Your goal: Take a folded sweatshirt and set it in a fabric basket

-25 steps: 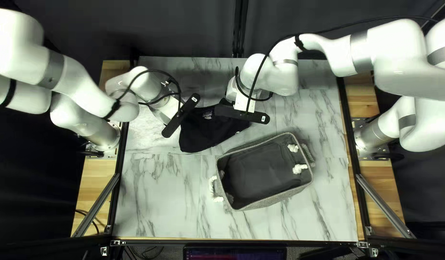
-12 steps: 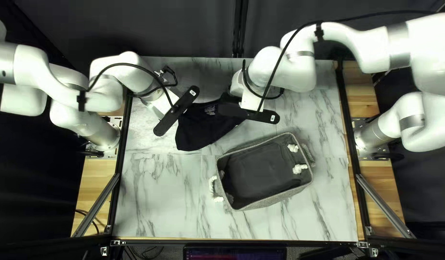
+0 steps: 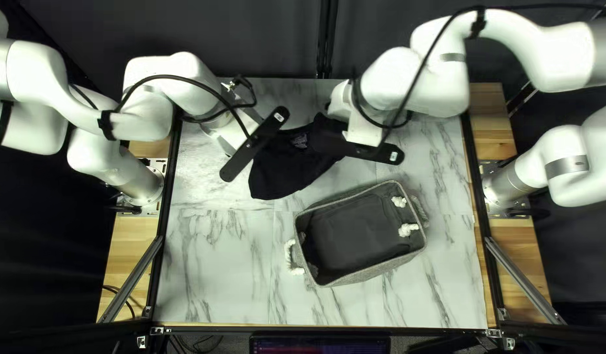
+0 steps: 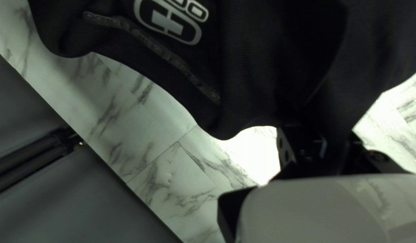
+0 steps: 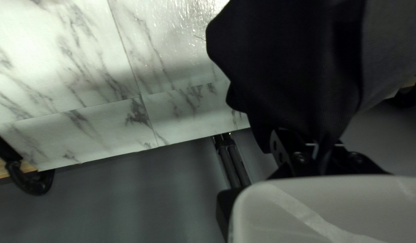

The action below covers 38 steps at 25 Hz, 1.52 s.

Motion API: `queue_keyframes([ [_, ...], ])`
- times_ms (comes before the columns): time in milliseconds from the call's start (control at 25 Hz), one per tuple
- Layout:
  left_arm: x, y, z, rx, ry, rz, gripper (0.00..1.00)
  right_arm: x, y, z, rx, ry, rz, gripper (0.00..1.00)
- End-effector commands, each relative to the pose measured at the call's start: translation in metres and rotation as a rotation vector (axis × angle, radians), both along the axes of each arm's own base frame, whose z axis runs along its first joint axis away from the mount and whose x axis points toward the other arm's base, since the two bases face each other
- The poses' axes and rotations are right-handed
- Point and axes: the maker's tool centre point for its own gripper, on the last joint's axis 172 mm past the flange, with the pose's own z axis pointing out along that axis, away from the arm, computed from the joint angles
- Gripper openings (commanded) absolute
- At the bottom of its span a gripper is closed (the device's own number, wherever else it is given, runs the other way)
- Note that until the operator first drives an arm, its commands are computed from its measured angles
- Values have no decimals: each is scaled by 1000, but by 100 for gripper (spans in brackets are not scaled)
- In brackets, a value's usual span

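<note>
The black sweatshirt (image 3: pixel 286 172) is located above the far half of the marble-patterned surface (image 3: pixel 218 269), between the left end effector (image 3: pixel 254 145) and the right end effector (image 3: pixel 368 149), and outside the fabric basket (image 3: pixel 360 233). Whether its lower part touches the surface cannot be determined.

In the left wrist view, the left end effector (image 4: pixel 332 146) is closed on a gathered portion of the sweatshirt, with black cloth filling the space between its two fingers. A pale print (image 4: pixel 169 22) is visible on the garment, with a tonal band of lettering running along the cloth close to it. The garment spreads out ahead of the fingers.

In the right wrist view, the right end effector (image 5: pixel 323 150) is closed on another portion; the cloth narrows to a tight bunch between the fingers and widens ahead of them.

The basket stands upright on the surface, set at a slant, nearer the near edge than the garment and offset to its right in the top left view. A strip of bare surface shows between the two. The basket has grey walls, its dark interior faces the camera, and a white rope handle (image 3: pixel 290 257) is noted on its left side. Two white knots (image 3: pixel 408 229) sit inside the opposite wall. A dark curtain (image 3: pixel 250 39) hangs behind the far edge.
</note>
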Motion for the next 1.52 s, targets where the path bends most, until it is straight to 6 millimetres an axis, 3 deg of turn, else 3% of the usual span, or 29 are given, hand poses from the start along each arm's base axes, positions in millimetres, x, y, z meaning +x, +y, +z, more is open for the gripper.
queue_keyframes([
  [40, 17, -21, 4, 12, 20, -7, 0, -17, 28, 7, -7, -17, 1, 0],
  [280, 27, -47, -5, 15, 23, -8, 0, -39, 71, -2, -1, -47, 3, 0],
  [440, 38, -74, -1, 23, 28, -9, 0, -51, 103, -3, -1, -75, 10, 0],
  [680, 57, -108, -1, 31, 43, -20, 0, -60, 133, -8, -5, -99, 13, 0],
  [800, 72, -120, -11, 27, 54, -27, 0, -67, 145, -14, -4, -109, 2, 0],
  [1160, 93, -132, -20, 20, 67, -44, 0, -94, 164, -31, 17, -142, -25, 1],
  [1520, 106, -122, -41, 15, 57, -58, 0, -108, 153, -40, 32, -152, -53, 2],
])
